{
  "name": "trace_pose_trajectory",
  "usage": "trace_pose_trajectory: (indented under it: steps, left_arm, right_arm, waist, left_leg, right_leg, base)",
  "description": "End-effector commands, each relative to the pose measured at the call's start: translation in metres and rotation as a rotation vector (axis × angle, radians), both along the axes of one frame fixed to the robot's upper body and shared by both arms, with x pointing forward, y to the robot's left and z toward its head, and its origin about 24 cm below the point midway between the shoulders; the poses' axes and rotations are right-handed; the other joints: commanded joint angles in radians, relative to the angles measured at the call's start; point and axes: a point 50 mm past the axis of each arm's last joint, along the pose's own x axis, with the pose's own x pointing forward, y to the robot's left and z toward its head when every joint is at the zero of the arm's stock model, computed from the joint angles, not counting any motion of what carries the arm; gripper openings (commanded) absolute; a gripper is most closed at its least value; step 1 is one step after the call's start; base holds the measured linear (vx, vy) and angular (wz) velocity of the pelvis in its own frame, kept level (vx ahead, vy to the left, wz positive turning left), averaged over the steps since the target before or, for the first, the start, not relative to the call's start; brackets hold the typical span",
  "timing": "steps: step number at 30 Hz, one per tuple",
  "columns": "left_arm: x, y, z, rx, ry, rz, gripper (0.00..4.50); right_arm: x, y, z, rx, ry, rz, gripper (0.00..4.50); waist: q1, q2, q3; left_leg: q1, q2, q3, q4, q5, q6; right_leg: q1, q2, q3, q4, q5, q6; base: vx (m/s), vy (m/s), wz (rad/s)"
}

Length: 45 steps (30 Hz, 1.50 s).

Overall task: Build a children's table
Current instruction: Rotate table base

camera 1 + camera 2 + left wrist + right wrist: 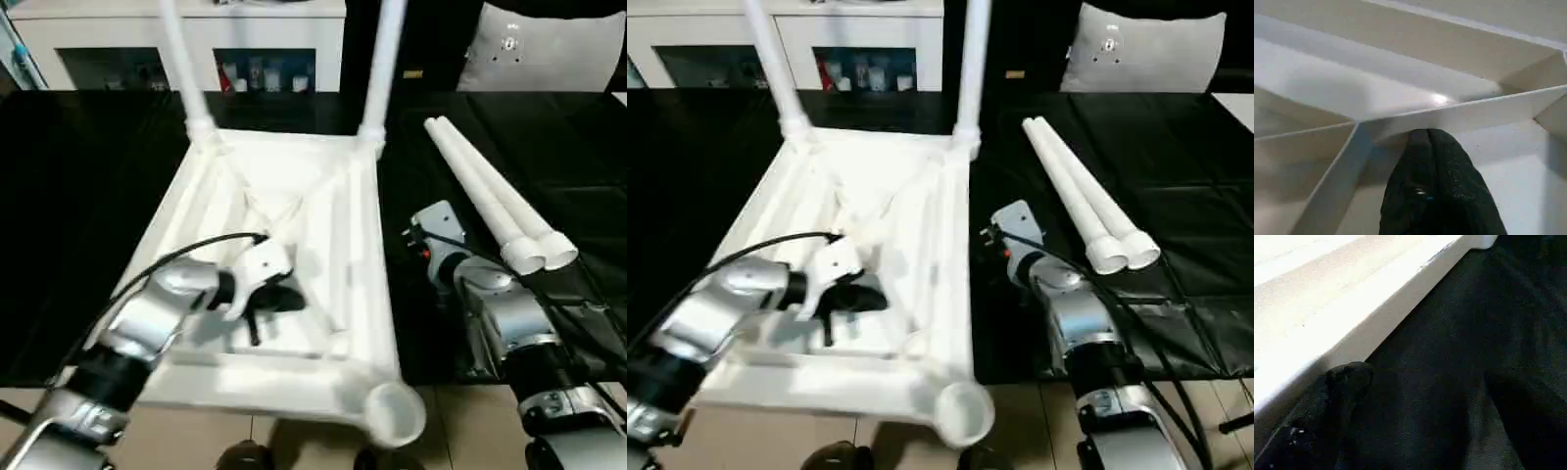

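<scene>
While the white plastic tabletop [284, 255] lay upside down mid-frame with two legs [181, 59] socketed at its far corners, I had the left gripper [263, 311] pinched together inside the ribs, and the right gripper [1415, 396] spread wide beside its right edge; two loose white legs [490, 201] sat upper right.

We see a black tabletop [88, 225] spanning the frame from left to right. On it, at the centre, lies the upturned white table top [358, 294], ribbed underside facing up, its near edge jutting past the tabletop's front edge over the tan floor [460, 431] at the bottom of the frame. To the right, two loose white legs [485, 196] lie side by side, touching, running from upper centre-right down toward the right edge, directly on the black surface.
</scene>
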Motion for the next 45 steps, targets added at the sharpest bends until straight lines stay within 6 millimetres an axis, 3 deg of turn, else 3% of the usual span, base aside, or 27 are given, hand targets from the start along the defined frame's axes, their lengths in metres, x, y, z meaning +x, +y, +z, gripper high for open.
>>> trace_pose_trajectory:
  steps: [1,3,4,5,6,7,13,15,19,23,27,29,30,31,32,34,35,37,41,43,45]
  left_arm:
    - [0.017,-0.011,0.012,-0.014,-0.125,0.065,0.07]
    - [0.025,-0.011,0.012,0.001,-0.165,0.124,0.07]
    - [0.032,-0.011,0.013,0.007,-0.195,0.175,0.07]
    - [0.043,-0.011,0.014,-0.003,-0.238,0.269,0.07]
    - [0.043,-0.011,0.014,-0.003,-0.238,0.269,0.07]
    - [0.046,-0.011,0.014,-0.007,-0.249,0.292,0.07]
    - [0.057,-0.015,0.009,-0.040,-0.329,0.429,0.07]
    - [0.056,-0.017,0.010,-0.074,-0.331,0.427,0.07]
    - [0.048,-0.022,0.018,-0.200,-0.319,0.345,0.07]
    - [0.038,-0.018,0.029,-0.274,-0.341,0.290,0.07]
    - [0.031,-0.015,0.039,-0.321,-0.380,0.297,0.07]
    - [0.018,-0.015,0.045,-0.346,-0.411,0.274,0.07]
    - [0.012,-0.014,0.046,-0.352,-0.420,0.267,0.07]
    - [0.008,-0.013,0.046,-0.339,-0.427,0.273,0.07]
    - [0.004,-0.013,0.044,-0.328,-0.430,0.276,0.07]
    - [-0.004,-0.014,0.043,-0.330,-0.426,0.249,0.07]
    - [-0.016,-0.017,0.042,-0.318,-0.429,0.174,0.07]
    - [-0.024,-0.019,0.040,-0.306,-0.421,0.120,0.07]
    - [-0.044,-0.026,0.028,-0.198,-0.302,-0.062,0.42]
    - [-0.045,-0.027,0.024,-0.156,-0.304,-0.074,0.51]
    - [-0.044,-0.027,0.021,-0.109,-0.316,-0.084,0.69]
  right_arm:
    - [0.008,0.006,0.021,0.051,-0.092,0.038,4.50]
    - [0.010,0.002,0.027,0.038,-0.120,0.023,4.50]
    - [0.011,-0.002,0.032,0.023,-0.143,0.014,4.50]
    - [0.012,-0.008,0.039,0.014,-0.179,0.002,4.50]
    - [0.012,-0.008,0.039,0.014,-0.179,0.002,4.50]
    - [0.013,-0.010,0.042,0.012,-0.188,-0.008,4.50]
    - [0.007,-0.019,0.056,-0.027,-0.198,-0.059,4.50]
    - [0.002,-0.017,0.057,-0.018,-0.191,-0.022,4.50]
    - [-0.012,-0.018,0.059,0.006,-0.170,0.075,4.50]
    - [-0.022,-0.023,0.064,0.064,-0.170,0.052,4.50]
    - [-0.028,-0.024,0.065,0.073,-0.173,0.029,4.50]
    - [-0.036,-0.019,0.064,0.101,-0.177,0.032,4.50]
    - [-0.040,-0.017,0.064,0.112,-0.178,0.037,4.50]
    - [-0.044,-0.015,0.063,0.119,-0.182,0.040,4.50]
    - [-0.048,-0.013,0.062,0.123,-0.184,0.043,4.50]
    - [-0.053,-0.011,0.059,0.128,-0.182,0.043,4.50]
    - [-0.057,-0.014,0.055,0.118,-0.171,0.025,4.50]
    - [-0.059,-0.016,0.052,0.105,-0.162,0.013,4.50]
    - [-0.057,-0.024,0.049,0.092,-0.134,-0.068,4.50]
    - [-0.056,-0.024,0.049,0.094,-0.131,-0.075,4.50]
    - [-0.057,-0.024,0.048,0.091,-0.126,-0.080,4.50]
  waist:
    - [0.003,-0.010,-0.092]
    - [0.005,-0.011,-0.090]
    - [0.006,-0.013,-0.090]
    - [0.002,-0.018,-0.086]
    - [0.004,-0.017,-0.090]
    - [0.007,-0.018,-0.091]
    - [0.011,-0.024,-0.096]
    - [0.010,-0.023,-0.095]
    - [0.015,-0.024,-0.092]
    - [0.019,-0.020,-0.090]
    - [0.018,-0.021,-0.081]
    - [0.015,-0.024,-0.076]
    - [0.016,-0.023,-0.081]
    - [0.015,-0.024,-0.083]
    - [0.011,-0.032,-0.081]
    - [0.009,-0.029,-0.076]
    - [0.006,-0.035,-0.074]
    - [0.003,-0.033,-0.072]
    - [-0.003,-0.034,-0.068]
    - [-0.008,-0.042,-0.071]
    - [-0.008,-0.040,-0.073]
  left_leg:
    - [0.014,0.047,-0.016,-0.063,-0.130,0.044]
    - [0.019,0.045,-0.017,-0.063,-0.166,0.039]
    - [0.015,0.049,-0.021,-0.066,-0.167,0.037]
    - [0.013,0.047,-0.018,-0.066,-0.173,0.039]
    - [0.022,0.043,-0.016,-0.062,-0.182,0.036]
    - [0.016,0.047,-0.020,-0.064,-0.165,0.042]
    - [0.012,0.041,-0.019,-0.059,-0.118,0.069]
    - [0.009,0.043,-0.020,-0.059,-0.118,0.078]
    - [0.012,0.048,-0.019,-0.060,-0.126,0.088]
    - [0.014,0.055,-0.021,-0.063,-0.143,0.083]
    - [0.020,0.052,-0.020,-0.067,-0.198,0.053]
    - [0.018,0.055,-0.021,-0.071,-0.207,0.049]
    - [0.015,0.057,-0.023,-0.071,-0.189,0.048]
    - [0.015,0.059,-0.023,-0.071,-0.182,0.049]
    - [0.013,0.058,-0.021,-0.072,-0.175,0.056]
    - [0.015,0.055,-0.020,-0.074,-0.196,0.054]
    - [0.017,0.053,-0.019,-0.073,-0.207,0.052]
    - [0.018,0.054,-0.022,-0.078,-0.233,0.039]
    - [0.024,0.053,-0.026,-0.084,-0.285,0.014]
    - [0.024,0.050,-0.026,-0.081,-0.285,0.009]
    - [0.023,0.049,-0.026,-0.080,-0.275,0.009]
  right_leg:
    - [0.065,-0.090,0.056,-0.074,-0.221,-0.182]
    - [0.063,-0.087,0.052,-0.082,-0.298,-0.154]
    - [0.067,-0.093,0.051,-0.081,-0.314,-0.149]
    - [0.064,-0.088,0.051,-0.087,-0.330,-0.139]
    - [0.062,-0.086,0.050,-0.089,-0.343,-0.128]
    - [0.066,-0.093,0.051,-0.086,-0.340,-0.132]
    - [0.069,-0.083,0.051,-0.079,-0.259,-0.130]
    - [0.069,-0.088,0.049,-0.078,-0.253,-0.137]
    - [0.065,-0.092,0.052,-0.081,-0.263,-0.150]
    - [0.060,-0.092,0.051,-0.077,-0.274,-0.161]
    - [0.054,-0.091,0.051,-0.091,-0.390,-0.124]
    - [0.051,-0.092,0.052,-0.095,-0.421,-0.107]
    - [0.054,-0.093,0.054,-0.090,-0.395,-0.104]
    - [0.054,-0.094,0.055,-0.086,-0.375,-0.106]
    - [0.051,-0.089,0.055,-0.086,-0.353,-0.108]
    - [0.047,-0.090,0.054,-0.094,-0.414,-0.090]
    - [0.045,-0.089,0.053,-0.098,-0.439,-0.082]
    - [0.042,-0.089,0.054,-0.102,-0.490,-0.057]
    - [0.037,-0.087,0.054,-0.109,-0.541,-0.036]
    - [0.038,-0.090,0.055,-0.110,-0.555,-0.024]
    - [0.038,-0.088,0.056,-0.111,-0.551,-0.017]
  base:
    - [0.000,0.000,0.00]
    - [0.000,0.000,0.00]
    - [0.000,0.000,0.00]
    - [0.000,0.000,0.00]
    - [0.000,0.000,0.00]
    - [0.000,0.000,0.00]
    - [0.000,0.000,0.00]
    - [0.000,0.000,0.00]
    - [0.000,0.000,0.00]
    - [0.000,0.000,0.00]
    - [0.000,0.000,0.00]
    - [0.000,0.000,0.00]
    - [0.000,0.000,0.00]
    - [0.000,0.000,0.00]
    - [0.000,0.000,0.00]
    - [0.000,0.000,0.00]
    - [0.000,0.000,0.00]
    - [0.000,0.000,0.00]
    - [0.000,0.000,0.00]
    - [0.000,0.000,0.00]
    - [0.000,0.000,0.00]
